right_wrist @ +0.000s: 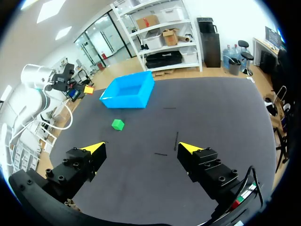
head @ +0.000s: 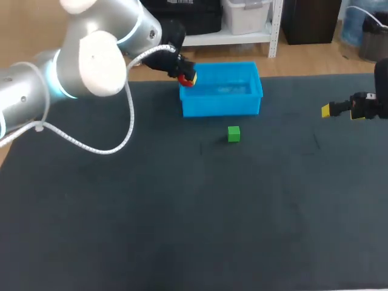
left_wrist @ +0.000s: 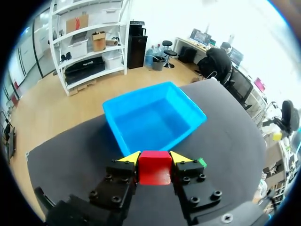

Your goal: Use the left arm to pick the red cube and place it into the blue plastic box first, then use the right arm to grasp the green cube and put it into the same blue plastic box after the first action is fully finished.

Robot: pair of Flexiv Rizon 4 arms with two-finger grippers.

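Note:
My left gripper (left_wrist: 154, 158) is shut on the red cube (left_wrist: 154, 167), which fills the gap between its yellow tips. In the head view that gripper (head: 187, 77) holds the red cube (head: 185, 80) in the air at the near left corner of the blue plastic box (head: 200, 104). The box (left_wrist: 141, 108) lies open just ahead of the fingers. The green cube (head: 233, 134) rests on the table in front of the box, and a corner of it (left_wrist: 201, 162) shows beside the left gripper. My right gripper (right_wrist: 141, 148) is open and empty at the table's right edge (head: 341, 109), with the green cube (right_wrist: 117, 125) and box (right_wrist: 143, 94) well ahead of it.
The dark table mat (head: 182, 212) spreads wide in front of the box. Faint short marks (right_wrist: 167, 141) lie on the mat ahead of the right gripper. My left arm's white cable (head: 103, 148) loops over the mat's left side.

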